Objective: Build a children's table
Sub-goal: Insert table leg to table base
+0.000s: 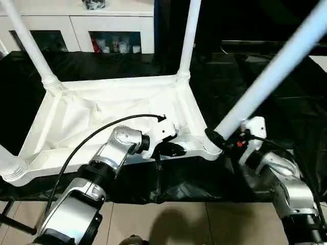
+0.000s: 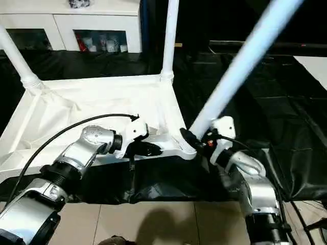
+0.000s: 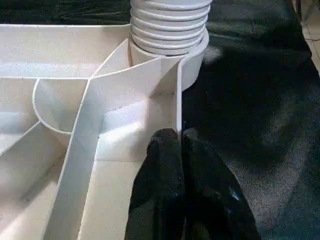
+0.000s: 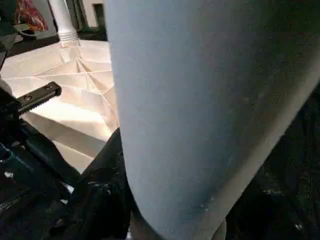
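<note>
The white table top lies upside down on black cloth, ribbed underside up. Two legs stand in the far sockets, one on the left and one on the right. A third leg leans up to the right from the near right corner socket. My right gripper is shut on that leg's base; one black finger presses against the leg. My left gripper is shut on the top's near rim, just left of that socket. Its fingers straddle the thin rim wall below the leg's ribbed base.
Black cloth covers the work surface, and its front edge drops to a tiled floor. A white glass-door cabinet stands behind. The near left corner socket sits at the picture's left edge.
</note>
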`<state>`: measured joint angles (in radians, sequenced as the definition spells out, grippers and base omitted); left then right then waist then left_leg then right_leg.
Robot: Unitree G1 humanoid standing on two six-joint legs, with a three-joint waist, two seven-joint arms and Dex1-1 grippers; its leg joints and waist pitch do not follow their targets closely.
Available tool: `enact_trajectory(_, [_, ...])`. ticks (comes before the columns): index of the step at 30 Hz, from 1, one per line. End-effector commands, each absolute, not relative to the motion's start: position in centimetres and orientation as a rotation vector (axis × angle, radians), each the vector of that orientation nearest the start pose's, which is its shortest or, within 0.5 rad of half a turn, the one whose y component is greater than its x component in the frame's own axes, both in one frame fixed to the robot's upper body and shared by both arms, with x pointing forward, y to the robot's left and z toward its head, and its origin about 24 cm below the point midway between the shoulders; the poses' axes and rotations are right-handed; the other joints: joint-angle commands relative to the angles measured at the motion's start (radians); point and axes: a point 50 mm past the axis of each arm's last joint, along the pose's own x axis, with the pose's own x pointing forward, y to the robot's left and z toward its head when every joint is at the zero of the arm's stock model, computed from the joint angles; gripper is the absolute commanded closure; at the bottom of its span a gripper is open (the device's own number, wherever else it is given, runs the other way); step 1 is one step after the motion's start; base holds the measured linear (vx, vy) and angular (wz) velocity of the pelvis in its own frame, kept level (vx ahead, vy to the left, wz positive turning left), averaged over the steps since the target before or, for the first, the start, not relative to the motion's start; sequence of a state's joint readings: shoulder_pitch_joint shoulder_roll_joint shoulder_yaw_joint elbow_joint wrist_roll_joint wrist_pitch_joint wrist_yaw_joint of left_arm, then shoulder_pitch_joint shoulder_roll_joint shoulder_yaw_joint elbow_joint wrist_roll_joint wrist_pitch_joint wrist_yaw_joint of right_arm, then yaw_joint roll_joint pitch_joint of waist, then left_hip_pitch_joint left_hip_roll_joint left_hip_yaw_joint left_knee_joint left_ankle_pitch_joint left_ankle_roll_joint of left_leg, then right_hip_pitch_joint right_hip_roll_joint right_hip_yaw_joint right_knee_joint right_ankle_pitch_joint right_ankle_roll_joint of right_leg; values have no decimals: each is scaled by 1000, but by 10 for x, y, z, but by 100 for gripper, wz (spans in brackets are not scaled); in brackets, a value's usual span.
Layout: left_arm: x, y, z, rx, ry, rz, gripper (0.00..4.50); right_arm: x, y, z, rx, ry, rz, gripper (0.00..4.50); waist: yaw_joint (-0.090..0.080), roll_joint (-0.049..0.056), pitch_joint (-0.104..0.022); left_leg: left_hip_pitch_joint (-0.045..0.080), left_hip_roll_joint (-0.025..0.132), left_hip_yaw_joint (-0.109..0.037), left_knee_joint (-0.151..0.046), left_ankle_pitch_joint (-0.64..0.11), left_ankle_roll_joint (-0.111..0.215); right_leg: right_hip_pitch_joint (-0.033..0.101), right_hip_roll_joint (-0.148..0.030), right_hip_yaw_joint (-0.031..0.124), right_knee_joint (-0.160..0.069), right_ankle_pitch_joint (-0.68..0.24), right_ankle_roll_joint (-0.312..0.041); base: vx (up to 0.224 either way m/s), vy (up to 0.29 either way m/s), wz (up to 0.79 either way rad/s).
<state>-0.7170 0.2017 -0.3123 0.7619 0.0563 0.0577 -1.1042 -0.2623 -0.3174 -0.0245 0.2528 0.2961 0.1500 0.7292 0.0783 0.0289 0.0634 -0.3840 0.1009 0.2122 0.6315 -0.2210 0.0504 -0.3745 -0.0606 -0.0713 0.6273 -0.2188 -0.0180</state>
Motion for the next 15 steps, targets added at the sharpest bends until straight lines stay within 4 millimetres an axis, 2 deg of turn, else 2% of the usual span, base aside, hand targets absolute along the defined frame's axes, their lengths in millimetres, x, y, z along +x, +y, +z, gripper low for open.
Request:
enact_trajectory(1, [336, 79, 62, 431, 363, -1344, 450, 284, -173, 30, 24, 286, 753, 260, -7, 0, -50, 32, 167, -95, -115, -347, -91, 17, -160, 90, -93, -220, -261, 0, 0, 0])
enact_trajectory(3, [337, 80, 64, 436, 362, -1352, 450, 284, -171, 29, 8, 312, 829, 260, -12, -1, -50, 31, 167, -94, -115, -350, -91, 18, -161, 90, -92, -202, -269, 0, 0, 0])
enact_trajectory(4, [337, 81, 64, 437, 361, -1364, 450, 283, -170, 28, 6, 324, 866, 260, -16, -3, -49, 27, 165, -94, -113, -345, -85, 21, -163, 91, -93, -197, -274, 0, 0, 0])
enact_trajectory(6, [336, 82, 65, 438, 361, -1377, 450, 281, -170, 27, 3, 334, 899, 260, -15, -1, -51, 26, 164, -92, -109, -322, -67, 24, -166, 93, -94, -185, -278, 0, 0, 0])
enact_trajectory(8, [336, 84, 66, 446, 359, -1402, 450, 279, -170, 25, -2, 349, 950, 260, -13, -1, -56, 25, 164, -90, -108, -275, -46, 29, -163, 89, -90, -128, -286, 0, 0, 0])
enact_trajectory(9, [335, 87, 67, 453, 361, -1434, 450, 277, -170, 24, -5, 364, 1017, 260, -11, 5, -58, 24, 165, -89, -109, -243, -31, 31, -160, 87, -83, -73, -294, 0, 0, 0])
enact_trajectory(10, [335, 89, 67, 455, 362, -1443, 450, 276, -169, 24, -9, 368, 1035, 260, -12, 1, -61, 23, 165, -85, -108, -217, -13, 35, -156, 83, -78, -14, -305, 0, 0, 0])
enact_trajectory(11, [335, 90, 68, 461, 359, -1463, 450, 275, -169, 24, -14, 373, 1064, 260, -8, 6, -61, 22, 164, -84, -107, -196, 5, 35, -155, 80, -74, 24, -313, 0, 0, 0])
enact_trajectory(13, [334, 92, 69, 465, 359, -1480, 450, 273, -169, 25, -20, 379, 1098, 260, -5, 5, -63, 22, 167, -82, -107, -189, 21, 37, -155, 76, -71, 46, -320, 0, 0, 0])
enact_trajectory(15, [333, 99, 72, 465, 370, -1543, 450, 267, -169, 24, -33, 404, 1187, 260, 5, 9, -63, 26, 171, -81, -108, -204, 23, 35, -152, 73, -69, 33, -323, 0, 0, 0])
